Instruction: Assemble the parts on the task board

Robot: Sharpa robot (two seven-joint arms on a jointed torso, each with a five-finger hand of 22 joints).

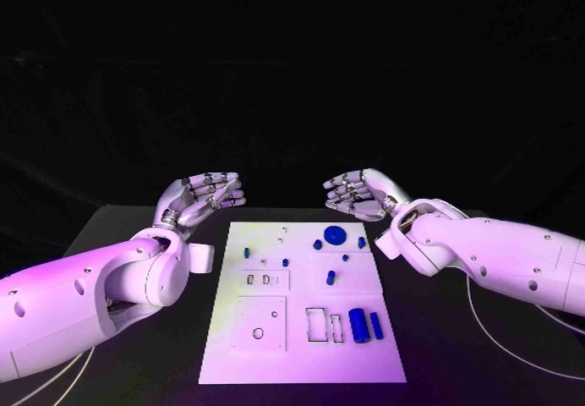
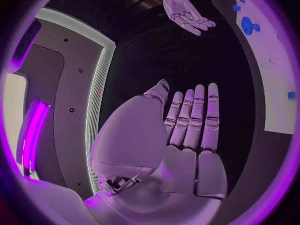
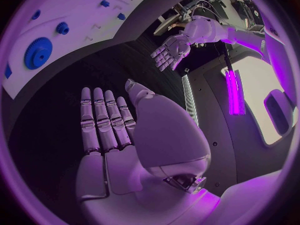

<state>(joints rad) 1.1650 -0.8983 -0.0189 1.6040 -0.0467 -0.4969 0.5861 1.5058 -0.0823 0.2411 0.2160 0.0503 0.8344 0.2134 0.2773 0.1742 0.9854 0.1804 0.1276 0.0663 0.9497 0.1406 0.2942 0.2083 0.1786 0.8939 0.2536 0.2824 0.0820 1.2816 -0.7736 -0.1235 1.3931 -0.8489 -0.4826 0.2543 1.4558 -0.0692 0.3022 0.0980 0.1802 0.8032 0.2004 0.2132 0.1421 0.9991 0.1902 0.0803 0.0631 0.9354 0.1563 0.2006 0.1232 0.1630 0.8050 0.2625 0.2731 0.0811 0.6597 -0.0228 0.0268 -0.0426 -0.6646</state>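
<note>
No text, label, brand, number or sign can be read anywhere; the flat white rectangular task board [image 1: 305, 355] bears only outlined shapes and holes, no legible writing.

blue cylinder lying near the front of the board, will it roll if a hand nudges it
Probably. The blue cylinder lies on its side on the flat task board, so a sideways nudge would likely roll it. It looks rigid and smooth, so possibly slippery. Both hands hover beyond the board's far edge.
</note>
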